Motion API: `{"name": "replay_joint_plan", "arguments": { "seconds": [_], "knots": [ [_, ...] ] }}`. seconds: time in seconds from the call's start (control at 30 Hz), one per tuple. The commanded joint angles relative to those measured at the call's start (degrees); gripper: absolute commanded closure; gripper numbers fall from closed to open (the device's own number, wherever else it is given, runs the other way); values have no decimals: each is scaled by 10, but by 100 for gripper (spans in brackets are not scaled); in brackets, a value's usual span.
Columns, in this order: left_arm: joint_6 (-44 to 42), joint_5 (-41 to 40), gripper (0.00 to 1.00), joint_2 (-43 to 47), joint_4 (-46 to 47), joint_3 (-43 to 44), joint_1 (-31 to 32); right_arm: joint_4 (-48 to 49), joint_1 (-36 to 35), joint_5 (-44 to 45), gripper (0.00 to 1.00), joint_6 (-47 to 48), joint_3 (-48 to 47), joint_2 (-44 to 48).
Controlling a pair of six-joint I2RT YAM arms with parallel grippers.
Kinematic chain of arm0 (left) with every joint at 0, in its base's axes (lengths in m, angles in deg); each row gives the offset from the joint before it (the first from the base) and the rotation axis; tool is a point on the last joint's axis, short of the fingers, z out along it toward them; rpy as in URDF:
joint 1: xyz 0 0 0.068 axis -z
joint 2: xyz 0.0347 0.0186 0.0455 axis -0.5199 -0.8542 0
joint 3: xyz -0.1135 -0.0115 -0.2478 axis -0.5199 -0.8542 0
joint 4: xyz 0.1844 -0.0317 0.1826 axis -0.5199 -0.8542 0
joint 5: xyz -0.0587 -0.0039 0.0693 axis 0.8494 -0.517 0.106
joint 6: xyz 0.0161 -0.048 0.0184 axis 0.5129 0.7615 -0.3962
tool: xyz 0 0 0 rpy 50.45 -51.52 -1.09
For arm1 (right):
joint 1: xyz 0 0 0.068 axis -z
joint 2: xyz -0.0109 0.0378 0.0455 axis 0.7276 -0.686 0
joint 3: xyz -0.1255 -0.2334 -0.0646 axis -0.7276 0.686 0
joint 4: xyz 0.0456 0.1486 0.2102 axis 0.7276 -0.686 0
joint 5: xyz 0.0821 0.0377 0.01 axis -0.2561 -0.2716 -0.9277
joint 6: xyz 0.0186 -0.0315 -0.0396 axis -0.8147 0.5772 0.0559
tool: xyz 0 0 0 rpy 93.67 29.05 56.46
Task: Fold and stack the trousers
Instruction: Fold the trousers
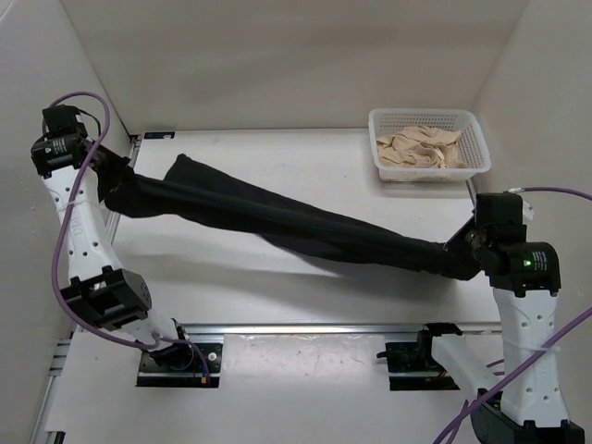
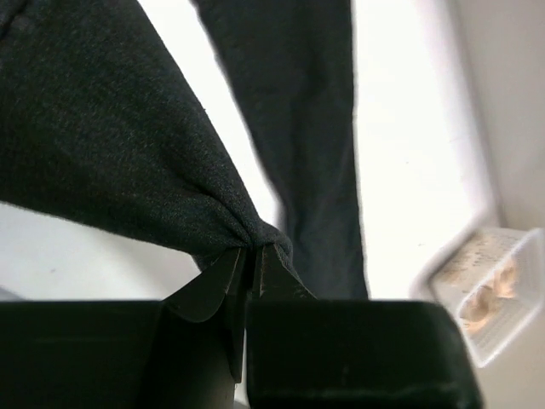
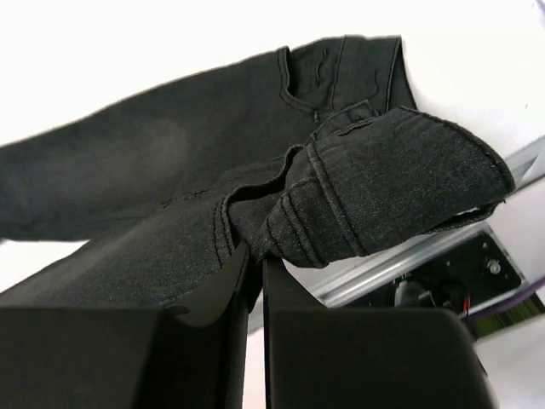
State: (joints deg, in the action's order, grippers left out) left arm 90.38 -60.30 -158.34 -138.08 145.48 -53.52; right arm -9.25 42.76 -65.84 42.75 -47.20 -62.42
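Two ends of the trousers (image 1: 277, 217) are pinched by left gripper (image 2: 249, 256) and right gripper (image 3: 254, 253); I judge no fold is made.

White walls (image 1: 277, 55) w/ white table (image 1: 277, 301), bright light

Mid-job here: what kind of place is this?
Probably a lab robot test cell, not a home: plain white panel walls box in a white table, a metal mounting rail crosses its near side, and a white plastic mesh basket of beige cloth sits far right.
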Motion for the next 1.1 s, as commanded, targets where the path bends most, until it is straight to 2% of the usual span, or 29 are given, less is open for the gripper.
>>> {"name": "replay_joint_plan", "arguments": {
  "seconds": [0.0,0.1,0.33,0.47,0.7,1.07],
  "knots": [
    [-37,-105,90,-46,46,35,-5,-48,7,69,93,20,7,4],
    [-57,-123,90,-94,33,98,13,-54,7,69,93,33,7,-21],
    [-80,-142,90,-273,0,245,60,-23,7,75,93,64,0,-119],
    [-86,-176,90,-363,-26,311,85,-13,7,82,97,78,7,-173],
    [-105,-243,90,-369,-26,317,85,-18,7,88,97,84,20,-225],
    [-116,-211,90,-412,-19,353,85,78,17,-17,97,78,60,-314]
  ]
}}
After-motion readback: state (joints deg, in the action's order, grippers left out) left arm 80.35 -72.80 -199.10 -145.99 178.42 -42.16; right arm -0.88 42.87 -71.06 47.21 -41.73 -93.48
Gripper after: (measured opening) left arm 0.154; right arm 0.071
